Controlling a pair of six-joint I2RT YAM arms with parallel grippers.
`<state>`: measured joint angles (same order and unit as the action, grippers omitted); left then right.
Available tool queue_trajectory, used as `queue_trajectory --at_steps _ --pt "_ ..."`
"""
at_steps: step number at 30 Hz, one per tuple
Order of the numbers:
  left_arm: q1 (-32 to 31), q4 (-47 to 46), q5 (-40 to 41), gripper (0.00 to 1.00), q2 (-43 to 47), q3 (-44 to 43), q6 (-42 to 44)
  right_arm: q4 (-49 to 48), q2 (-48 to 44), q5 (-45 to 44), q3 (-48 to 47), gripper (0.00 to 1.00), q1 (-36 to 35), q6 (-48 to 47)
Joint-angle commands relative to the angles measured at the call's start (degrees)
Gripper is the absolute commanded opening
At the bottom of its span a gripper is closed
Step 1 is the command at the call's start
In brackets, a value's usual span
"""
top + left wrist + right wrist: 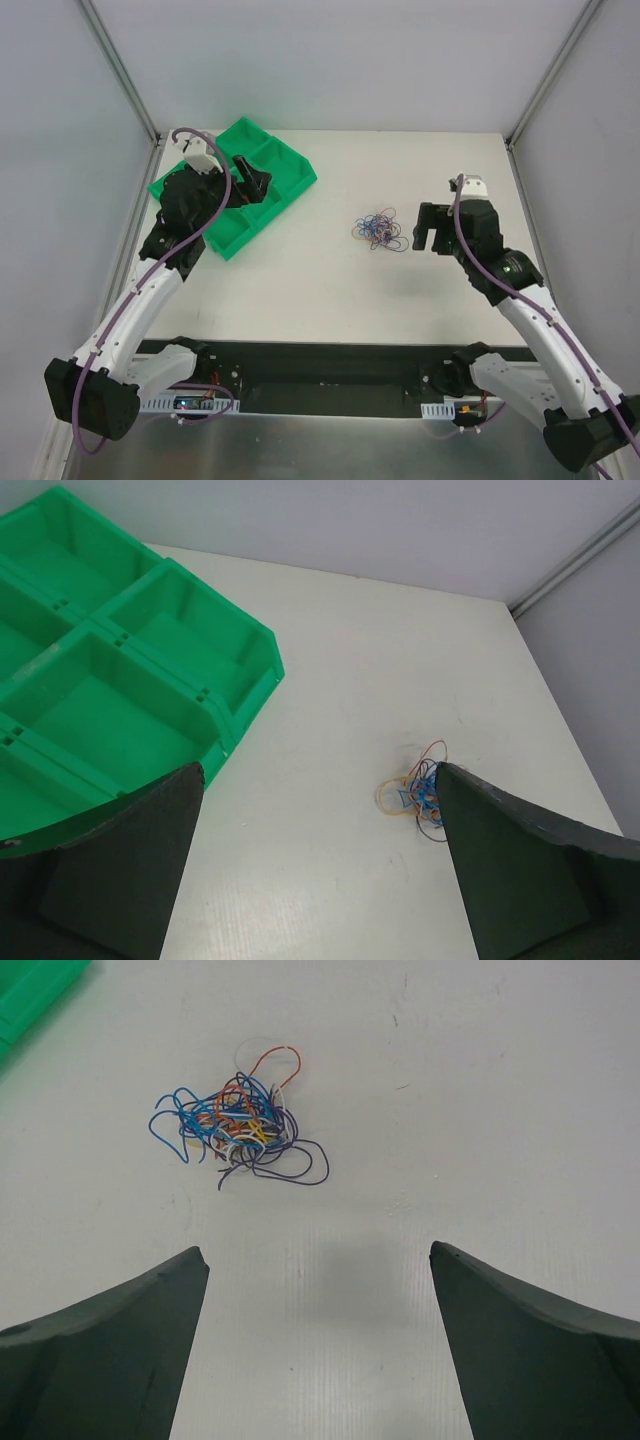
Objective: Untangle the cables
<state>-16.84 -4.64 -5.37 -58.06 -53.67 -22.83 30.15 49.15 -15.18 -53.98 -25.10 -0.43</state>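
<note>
My left pincer (252, 183) hangs over the green compartment bin (292, 163) at the far left of the white surface (320, 290). Its jaws are spread wide, with nothing between them and nothing touched. In its own wrist view both dark fingers (130, 860) frame bare surface, with the bin (235, 685) ahead to the left.

My right pincer (432, 228) is also spread fully and holds nothing. It hovers just beside the cables (380, 232) on their right, not touching them.

The cables (240, 1130) lie as one small tangle near the middle of the surface, well apart from the bin. Blue, purple, red, orange, yellow and white strands are knotted together, with a red loop and a purple loop straying out at the edges. From the left wrist the tangle (420, 792) sits partly behind my right-hand finger.
</note>
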Motion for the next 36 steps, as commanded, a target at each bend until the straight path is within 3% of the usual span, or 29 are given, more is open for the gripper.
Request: queue_trajectory --at_steps 1,7,13,19,23,29,33,36 --pt "-0.2 -1.2 2.5 0.99 1.2 0.5 -3.3 -4.3 5.3 1.3 -1.9 0.96 -1.4 3.5" --pt "-0.6 -4.0 -10.4 0.99 -3.9 1.6 -7.7 -18.5 18.1 8.3 -2.0 0.96 2.3 15.5" --pt "-2.8 -6.3 -19.6 0.99 -5.5 1.4 -7.0 -20.5 37.6 18.5 -12.7 0.96 9.0 18.4" --pt "-3.2 -6.9 -31.9 0.99 -10.0 -1.9 -8.2 -19.0 48.3 24.3 -19.7 0.96 8.4 16.9" --pt "-3.4 -6.2 -33.6 0.95 -13.5 -2.4 -9.3 -21.0 46.9 23.3 -15.2 0.99 2.9 14.8" --pt "-3.5 -4.8 -42.6 0.78 -23.2 -6.4 -14.2 -20.6 43.9 30.6 -10.5 0.73 -1.6 14.1" --pt "-3.5 -2.0 -43.1 0.68 -27.0 -7.4 -14.6 -22.1 39.3 39.6 -4.4 0.67 -5.7 15.9" --pt "-3.5 -1.8 -43.7 0.65 -29.0 -7.8 -15.4 -22.4 31.7 40.3 1.5 0.70 -7.7 16.6"
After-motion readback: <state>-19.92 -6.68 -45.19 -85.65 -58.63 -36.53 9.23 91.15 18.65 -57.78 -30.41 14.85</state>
